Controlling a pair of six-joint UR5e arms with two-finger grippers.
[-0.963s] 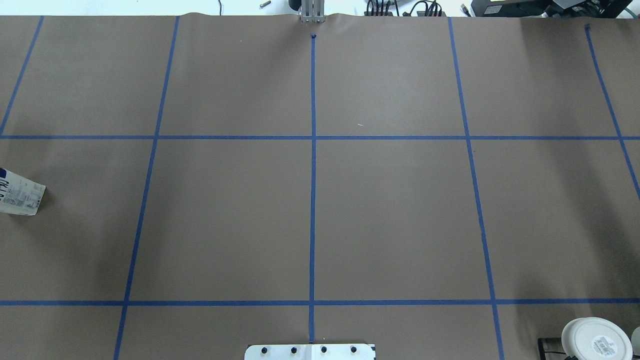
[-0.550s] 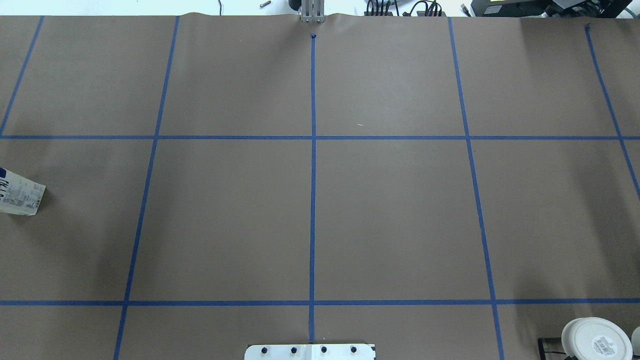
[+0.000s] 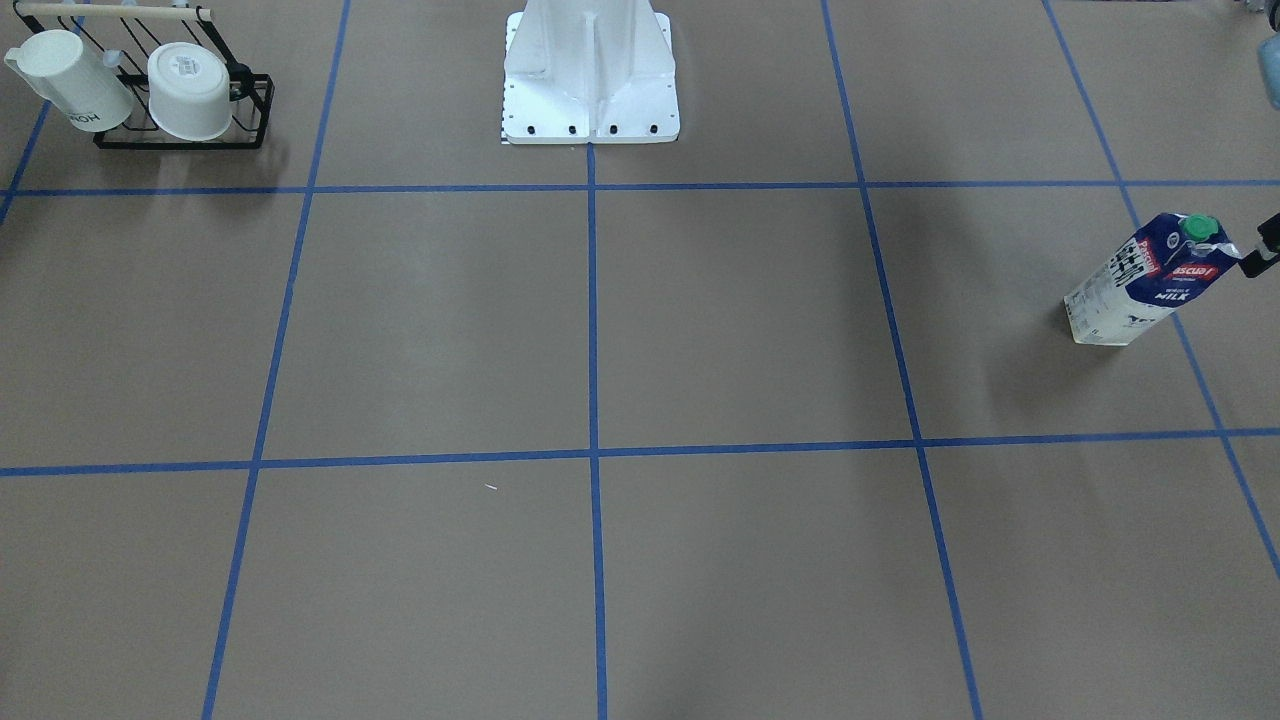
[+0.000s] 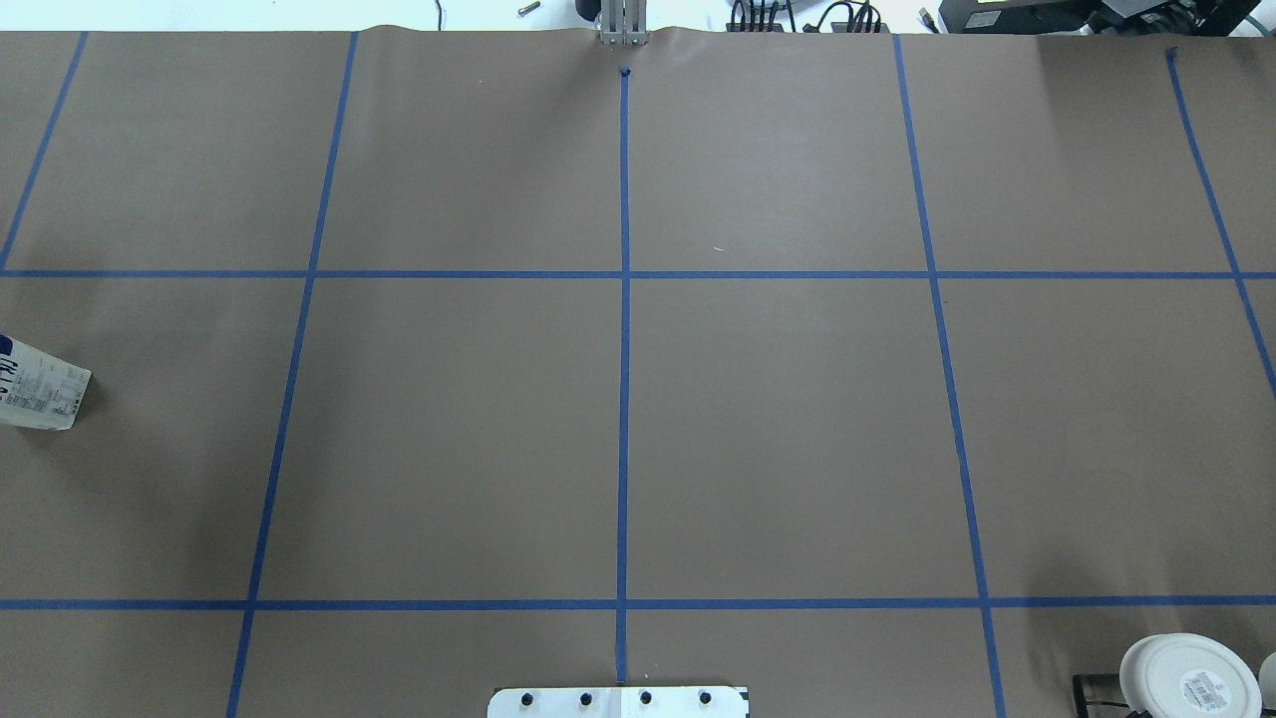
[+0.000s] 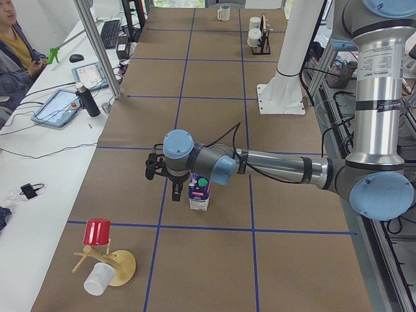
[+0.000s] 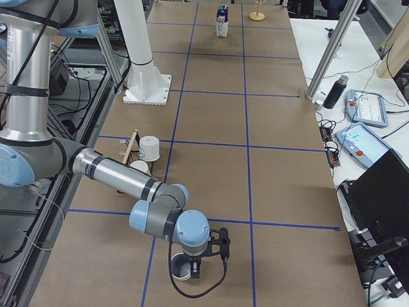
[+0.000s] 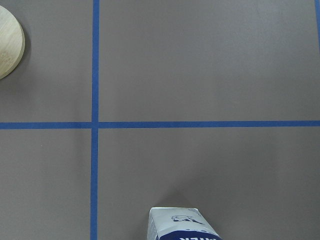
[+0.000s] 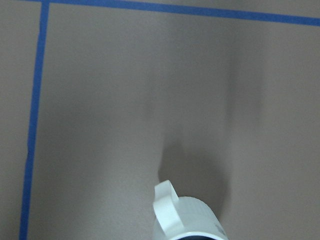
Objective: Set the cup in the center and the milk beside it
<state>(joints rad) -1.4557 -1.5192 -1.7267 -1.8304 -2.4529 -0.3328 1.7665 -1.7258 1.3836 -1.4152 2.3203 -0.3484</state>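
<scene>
Milk (image 5: 200,195): upright on desk (image 5: 214,130), just beside left gripper (image 5: 170,185). Cup (image 8: 190,220): close by right gripper (image 6: 193,265), partly hidden. How far either gripper is parted cannot be told.

**Overhead view:** the milk carton (image 4: 40,384) is cut by the left edge, with only its white lower part showing. An upturned mug (image 4: 1186,676) is cropped at the bottom edge.

**Left wrist view:** the carton's top falls below the frame, and a wooden disc (image 7: 9,42) is cropped at the left edge.

**Right wrist view:** the cup (image 8: 187,217) shows only its handle and part of its wall.

**Right side view:** the right gripper (image 6: 193,270) hides part of the cup, and how far it is parted cannot be told.

**Front view:** the left gripper (image 3: 1263,247) is a sliver at the right edge, and its opening is indeterminable here.
</scene>
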